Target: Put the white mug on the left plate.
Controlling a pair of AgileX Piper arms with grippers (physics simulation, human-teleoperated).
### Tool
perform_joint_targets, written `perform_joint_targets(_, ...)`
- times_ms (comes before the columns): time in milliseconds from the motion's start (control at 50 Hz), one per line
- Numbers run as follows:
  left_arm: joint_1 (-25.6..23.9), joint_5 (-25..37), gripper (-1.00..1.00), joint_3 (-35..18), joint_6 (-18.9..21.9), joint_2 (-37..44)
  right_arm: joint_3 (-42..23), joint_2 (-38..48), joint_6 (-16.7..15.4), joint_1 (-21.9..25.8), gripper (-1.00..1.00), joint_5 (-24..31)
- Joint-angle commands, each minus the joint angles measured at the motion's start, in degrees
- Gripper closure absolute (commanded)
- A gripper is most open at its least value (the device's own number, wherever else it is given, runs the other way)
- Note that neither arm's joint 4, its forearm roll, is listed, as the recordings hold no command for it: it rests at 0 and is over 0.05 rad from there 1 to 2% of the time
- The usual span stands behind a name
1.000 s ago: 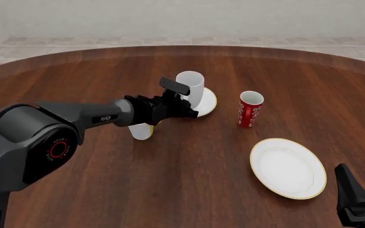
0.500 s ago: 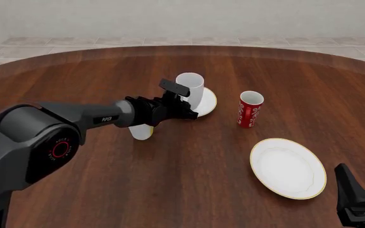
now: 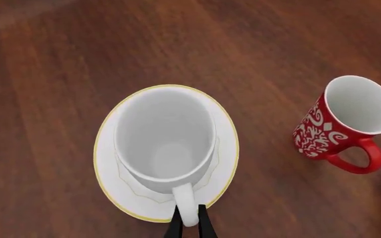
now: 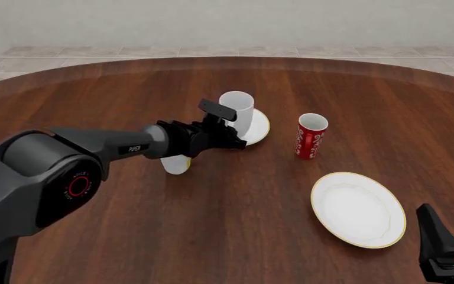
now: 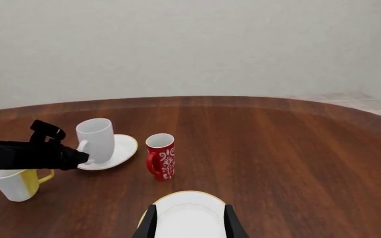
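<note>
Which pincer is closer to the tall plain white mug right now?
Left. The left pincer is closed on the handle of the tall plain white mug; the right pincer hangs far off, over the larger gold-rimmed white plate.

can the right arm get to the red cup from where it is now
Probably yes. The right gripper hangs open over the larger plate, and the red cup stands just beyond with bare table between.

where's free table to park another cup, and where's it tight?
Free: bare wood near the front edge, left of the large plate, and the far table beyond the red cup. Tight: around the small plate, where the white mug, left gripper and yellow-handled mug cluster.
</note>
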Motion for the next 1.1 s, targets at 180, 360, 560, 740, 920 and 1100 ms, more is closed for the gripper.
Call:
perform_joint_targets(180,0.0,0.2,1.0,-1.1,0.3,0.7,0.0,-0.1,0.0,0.0,-1.0,0.2)
perform_joint_targets(360,0.4,0.3,-1.0,-1.1,0.5,1.2,0.0,0.0,0.1,-0.1,-1.0,0.1)
perform_joint_targets(560,0.7,0.2,-1.0,-0.8,0.6,1.2,0.0,0.2,0.0,-0.1,-1.0,-0.2)
perform_joint_targets(740,0.5,-0.1,-1.0,0.1,0.8,0.3,0.0,0.2,-0.2,0.0,-1.0,-0.2)
perform_joint_targets(920,0.1,-0.3,-1.0,1.4,0.7,-1.1,0.0,-0.2,-0.4,0.0,-1.0,0.1)
perform_joint_targets(1100,-0.4,-0.5,-1.0,4.0,0.3,-4.8,0.0,-0.4,-0.7,0.1,-1.0,0.2)
